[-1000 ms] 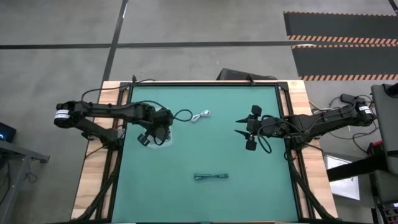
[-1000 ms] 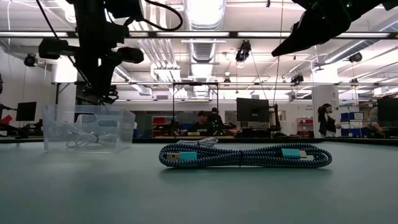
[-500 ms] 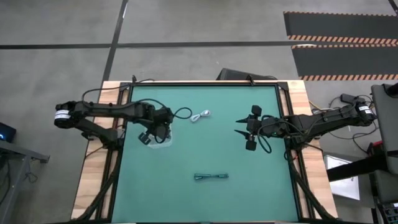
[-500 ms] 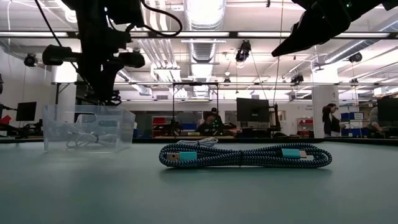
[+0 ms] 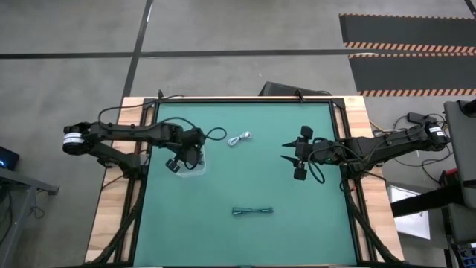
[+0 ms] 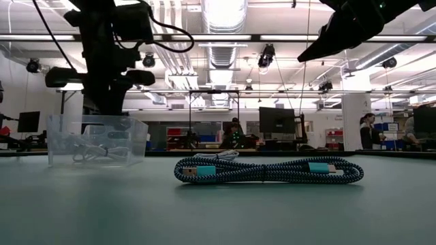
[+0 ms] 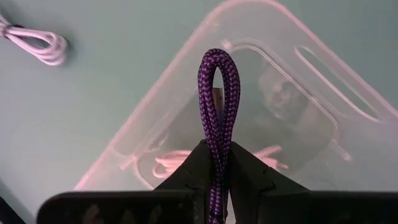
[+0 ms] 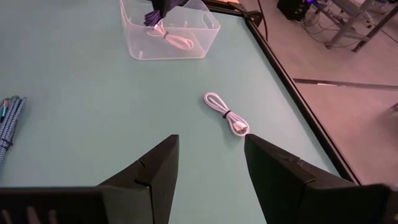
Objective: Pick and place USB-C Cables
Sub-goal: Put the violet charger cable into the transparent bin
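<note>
My left gripper (image 7: 217, 155) is shut on a purple braided cable (image 7: 219, 93) above a clear plastic bin (image 5: 195, 165). A white coiled cable (image 7: 171, 163) lies on the bin's floor. A second white cable (image 5: 239, 139) lies flat on the green mat beyond the bin. A teal-and-black braided cable (image 5: 252, 211) lies flat near the table's near edge, large in the low view (image 6: 266, 170). My right gripper (image 5: 283, 151) hovers open above the mat's right half, touching nothing. My left gripper pinches the purple cable's folded bundle (image 7: 217, 146) between its two fingers, which point down from above. The bundle runs along the fingers, and its looped end (image 7: 219, 59) sticks out past the fingertips. It is lifted clear and hangs down into the bin's opening (image 8: 155, 14).
The bin (image 6: 95, 139) stands on the mat's left half, with thin see-through walls. Raised dark rails edge the mat (image 5: 338, 119). Bare mat lies between the bin, the loose white cable (image 8: 227, 115) and the teal cable (image 8: 9, 121). People stand far off in the room.
My left gripper has come down toward the bin, still shut on the purple cable, whose looped end now reaches the bin's opening. The right arm and the cables on the mat have kept still.
</note>
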Action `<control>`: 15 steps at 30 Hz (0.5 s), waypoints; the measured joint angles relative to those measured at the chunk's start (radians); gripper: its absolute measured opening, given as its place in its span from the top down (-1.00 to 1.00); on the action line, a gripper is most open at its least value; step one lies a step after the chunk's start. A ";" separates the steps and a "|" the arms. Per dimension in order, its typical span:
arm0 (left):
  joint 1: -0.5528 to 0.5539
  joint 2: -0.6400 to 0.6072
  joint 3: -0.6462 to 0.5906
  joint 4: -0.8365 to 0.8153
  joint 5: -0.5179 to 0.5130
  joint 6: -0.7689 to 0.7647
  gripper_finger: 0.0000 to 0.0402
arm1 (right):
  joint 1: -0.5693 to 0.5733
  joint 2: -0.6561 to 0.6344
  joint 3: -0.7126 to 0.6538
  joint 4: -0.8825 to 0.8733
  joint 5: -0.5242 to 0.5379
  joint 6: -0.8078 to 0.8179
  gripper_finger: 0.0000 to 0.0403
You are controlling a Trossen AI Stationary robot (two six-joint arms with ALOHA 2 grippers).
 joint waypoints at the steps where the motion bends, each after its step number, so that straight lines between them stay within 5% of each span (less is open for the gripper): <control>1: 0.003 -0.001 -0.005 0.016 0.001 0.001 0.91 | 0.000 0.000 0.000 0.000 0.000 0.000 0.13; 15: 0.021 0.003 -0.048 0.036 0.007 0.022 0.91 | 0.000 0.000 -0.002 0.000 0.000 0.007 0.13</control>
